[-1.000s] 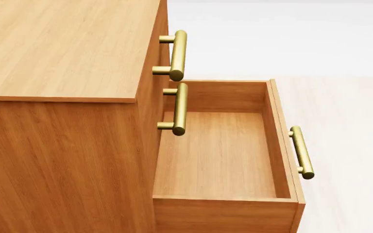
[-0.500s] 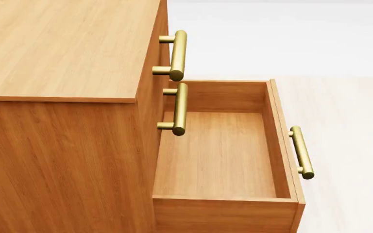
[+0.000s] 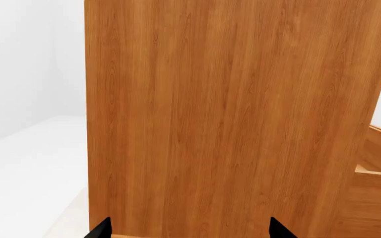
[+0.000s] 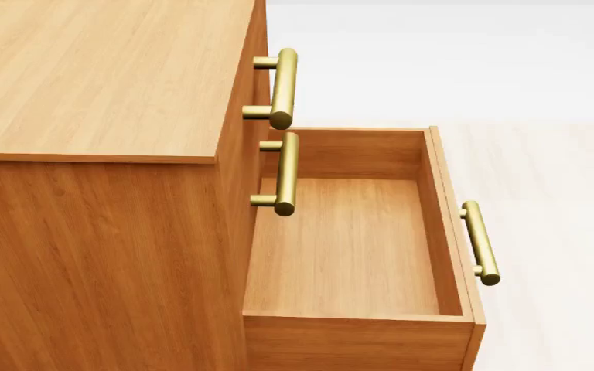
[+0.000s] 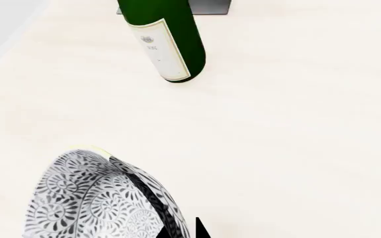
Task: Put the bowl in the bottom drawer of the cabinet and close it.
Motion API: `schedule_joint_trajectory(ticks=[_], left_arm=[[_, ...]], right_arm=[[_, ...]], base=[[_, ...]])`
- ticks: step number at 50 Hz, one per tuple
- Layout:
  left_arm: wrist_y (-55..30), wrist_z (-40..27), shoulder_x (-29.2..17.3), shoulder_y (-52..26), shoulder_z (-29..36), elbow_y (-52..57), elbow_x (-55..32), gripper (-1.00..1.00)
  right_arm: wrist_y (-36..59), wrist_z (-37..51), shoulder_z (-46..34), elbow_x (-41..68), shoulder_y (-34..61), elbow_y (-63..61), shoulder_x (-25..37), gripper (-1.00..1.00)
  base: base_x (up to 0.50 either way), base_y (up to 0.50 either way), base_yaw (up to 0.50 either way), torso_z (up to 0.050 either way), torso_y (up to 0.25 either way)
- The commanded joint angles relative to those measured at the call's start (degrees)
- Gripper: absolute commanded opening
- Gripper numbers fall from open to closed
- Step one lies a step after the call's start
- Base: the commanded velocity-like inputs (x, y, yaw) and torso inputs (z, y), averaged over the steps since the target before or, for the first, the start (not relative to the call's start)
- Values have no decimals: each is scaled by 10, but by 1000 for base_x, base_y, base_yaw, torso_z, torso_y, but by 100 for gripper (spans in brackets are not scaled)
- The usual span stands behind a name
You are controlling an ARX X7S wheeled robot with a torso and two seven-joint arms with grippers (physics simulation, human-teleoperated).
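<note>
From my head camera neither of my arms is in sight; I look down on the cabinet (image 4: pixel 101 85) and its bottom drawer (image 4: pixel 354 247), which stands pulled well out, its wooden floor bare. Its brass bar handle (image 4: pixel 479 242) runs along the outer front board, and the handles of the two upper drawers (image 4: pixel 281 86), both shut, jut out above the open box.

My left arm is held close to the cabinet's plain side panel (image 3: pixel 230 114), the wrist camera facing that wood almost squarely. Only two black fingertips (image 3: pixel 101 229) of my left gripper (image 3: pixel 189 230) show at the frame's edge, set well apart with nothing between them, so its jaws stand wide. A corner of the pulled-out drawer shows past the panel's edge.

My right arm is elsewhere, over a pale surface (image 5: pixel 289 129). The bowl (image 5: pixel 97 198), white-grey with its fine floral pattern, sits tilted right at my right gripper (image 5: pixel 184 230). One dark finger (image 5: pixel 147 193) runs across the bowl's wall, and another black tip shows just beside it. Whether the jaws are actually clamped on the bowl I cannot tell.

Farther off on the same surface is a tall green bottle (image 5: pixel 164 34) with a cream label (image 5: pixel 160 52). The label bears a small emblem and a line of print, too small to read.
</note>
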Motion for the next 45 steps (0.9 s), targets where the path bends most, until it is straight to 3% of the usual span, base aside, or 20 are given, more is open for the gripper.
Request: schedule_joint_trajectory(ticks=[1, 21, 45], left_arm=[[0, -1, -1, -1, 2, -1, 2, 100], [7, -1, -3, -1, 4, -5, -5, 100], [7, -11, -4, 1, 2, 2, -9, 100]], right_arm=[[-10, -15, -26, 1, 11, -65, 13, -100], [8, -69, -149, -25, 143, -73, 76, -100], [-9, -180, -273, -59, 348, 136, 46, -100]], base=[[0, 0, 0, 0, 0], [0, 0, 0, 0, 0], [0, 0, 0, 0, 0]])
